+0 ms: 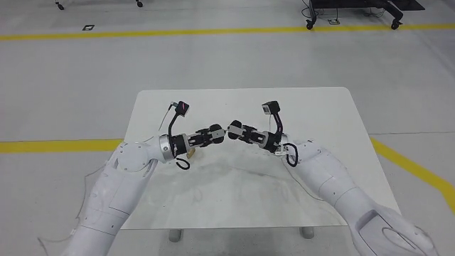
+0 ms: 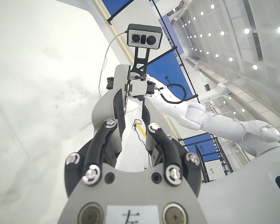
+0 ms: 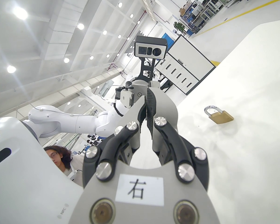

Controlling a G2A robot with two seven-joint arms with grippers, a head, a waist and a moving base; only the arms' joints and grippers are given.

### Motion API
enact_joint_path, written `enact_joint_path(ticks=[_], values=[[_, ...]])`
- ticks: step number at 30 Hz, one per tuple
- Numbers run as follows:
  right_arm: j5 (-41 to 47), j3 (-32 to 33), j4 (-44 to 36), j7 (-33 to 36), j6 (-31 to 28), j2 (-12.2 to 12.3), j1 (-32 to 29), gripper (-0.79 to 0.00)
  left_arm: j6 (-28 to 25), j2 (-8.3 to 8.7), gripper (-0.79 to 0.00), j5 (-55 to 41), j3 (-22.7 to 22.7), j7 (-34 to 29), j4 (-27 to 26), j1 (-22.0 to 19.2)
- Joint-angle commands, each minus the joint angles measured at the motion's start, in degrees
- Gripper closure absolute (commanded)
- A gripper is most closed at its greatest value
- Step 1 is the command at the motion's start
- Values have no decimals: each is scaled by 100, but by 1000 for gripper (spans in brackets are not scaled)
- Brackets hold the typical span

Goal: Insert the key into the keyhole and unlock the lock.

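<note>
A brass padlock (image 3: pixel 220 116) with a steel shackle lies flat on the white table (image 3: pixel 247 75), off to one side of my right gripper (image 3: pixel 146 94). That gripper is shut, pads pressed together, and I cannot make out a key between them. Both arms meet tip to tip above the table's middle, the left gripper (image 1: pixel 219 132) facing the right gripper (image 1: pixel 232 129). My left gripper (image 2: pixel 131 96) is open, and the right gripper's tip (image 2: pixel 130 87) sits just beyond its fingers (image 2: pixel 116 108).
The table (image 1: pixel 320 114) has rounded corners and bare white surface all around the arms. Grey floor with yellow lines surrounds it. A black cable loop (image 1: pixel 183 163) hangs from the left forearm.
</note>
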Motion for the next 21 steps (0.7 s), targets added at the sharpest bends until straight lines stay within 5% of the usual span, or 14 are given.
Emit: enact_joint_path(ticks=[1,6,11,12,13,14,21], values=[[-6,19,7,0,0,-5,-1,0,-6,4,-117,28,8,9,-4,-2],[-59,54,-25,1,0,-15,-17,0,-4,15,0,65,32,54,-10,-2],[-99,64,-64,1,0,-13,-36,0,-26,26,0,122,59,89,-18,-3],[-113,44,-97,7,7,-11,-43,-43,-27,28,0,124,64,96,-19,-2],[-117,28,-128,16,15,-6,-50,-237,-29,30,0,126,68,96,-21,-3],[-121,16,-156,22,21,2,-54,-308,-34,33,0,126,70,94,-22,-6],[-263,117,-141,6,5,145,-4,-336,-88,77,0,15,-54,-2,68,-71]])
